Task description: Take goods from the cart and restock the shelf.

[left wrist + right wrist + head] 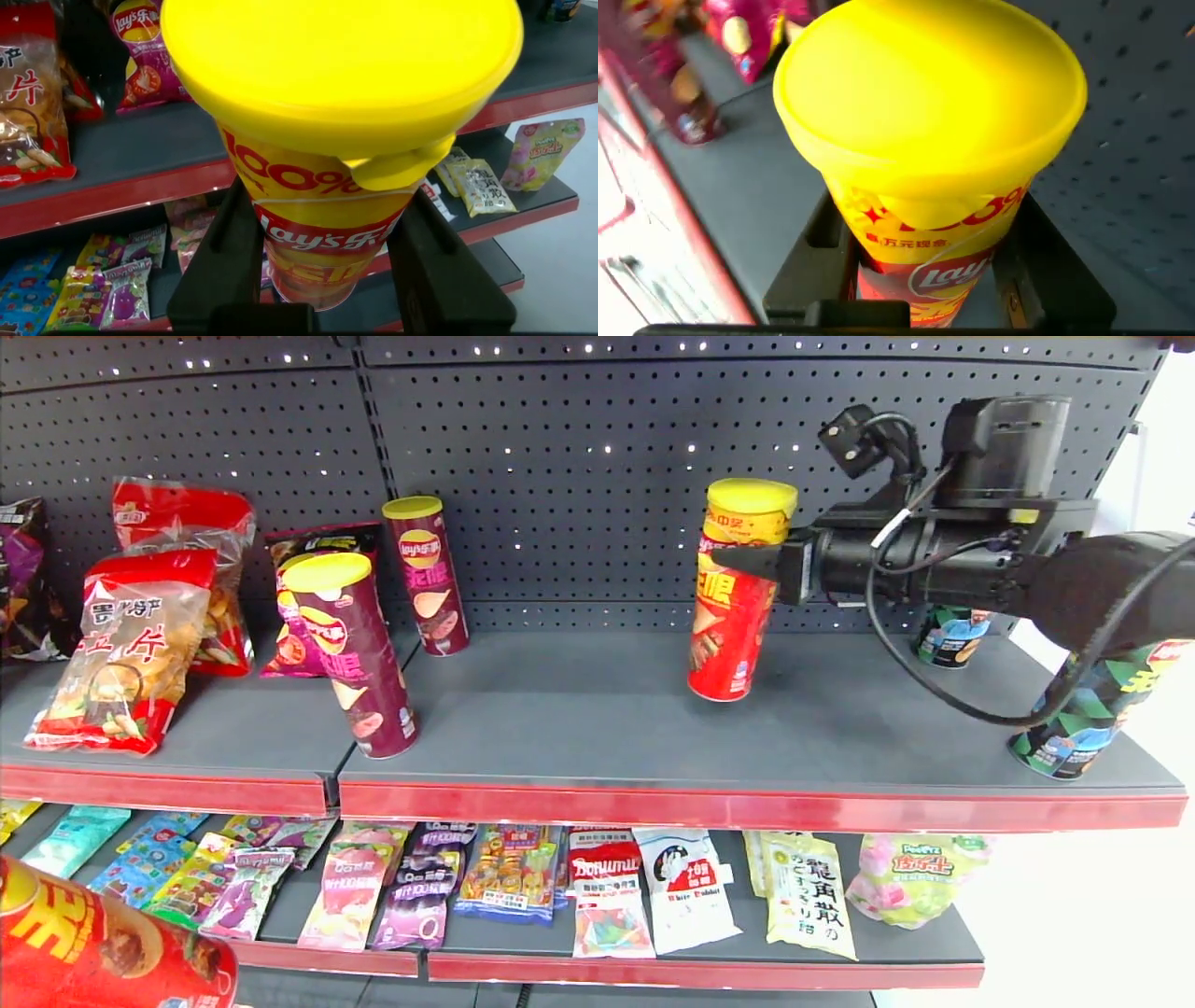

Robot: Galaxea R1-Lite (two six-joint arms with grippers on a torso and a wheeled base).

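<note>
The pegboard wall (597,476) rises behind the top shelf (597,728), a dark deck with a red front lip. Under the top shelf runs the lower shelf (924,947), carrying a row of flat sweet packets (523,887).

At the left end of the top shelf lean 2 red snack bags (131,653), one behind the other, with a dark crisp bag (308,597) just beside them. At the right end of the top shelf stand 2 green-and-black cans: the near green can (1083,719) close to the lip, the far green can (950,637) against the pegboard wall.

Left of the top shelf's middle are 2 maroon cans: the front maroon can (350,653) tilted near the lip, the back maroon can (427,574) near the pegboard wall.

The red can (733,616), with a yellow lid, is at the middle of the top shelf, slightly tilted, its base clear of the deck. The right tool (738,560) is clamped on its upper part, a finger on each side.

The second red can (327,215), also yellow-lidded, is out in front of the top shelf's lip and lower than it. The left tool (327,266) is clamped around its body.
</note>
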